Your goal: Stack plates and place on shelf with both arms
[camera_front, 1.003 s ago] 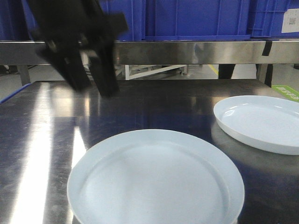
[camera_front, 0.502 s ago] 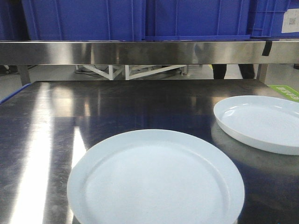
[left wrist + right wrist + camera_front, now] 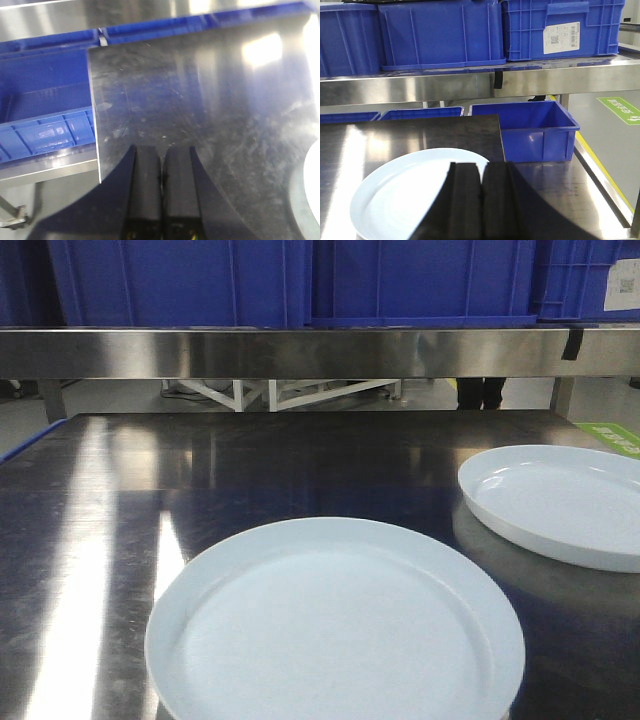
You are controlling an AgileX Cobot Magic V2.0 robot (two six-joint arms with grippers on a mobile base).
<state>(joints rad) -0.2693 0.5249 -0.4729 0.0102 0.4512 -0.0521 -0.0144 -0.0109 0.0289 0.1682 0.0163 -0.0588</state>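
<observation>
Two white plates lie apart on the dark steel tabletop: one near the front (image 3: 335, 625), one at the right (image 3: 555, 502). The steel shelf (image 3: 300, 352) runs along the back, with a black tape mark (image 3: 572, 342) near its right end. Neither gripper shows in the front view. My left gripper (image 3: 161, 150) is shut and empty above bare tabletop near a table corner; a plate's rim (image 3: 312, 200) shows at the lower right. My right gripper (image 3: 481, 167) is shut and empty, hovering over the right rim of a plate (image 3: 395, 195). The shelf (image 3: 420, 86) is ahead of it.
Blue crates (image 3: 400, 280) stand on the shelf along its length. An open blue bin (image 3: 530, 130) sits beyond the table's edge in the right wrist view. Another blue bin (image 3: 45, 135) lies below the table's edge in the left wrist view.
A dark gripper that hung at the upper left of the front view two seconds ago has left that view. The plates have not moved.
</observation>
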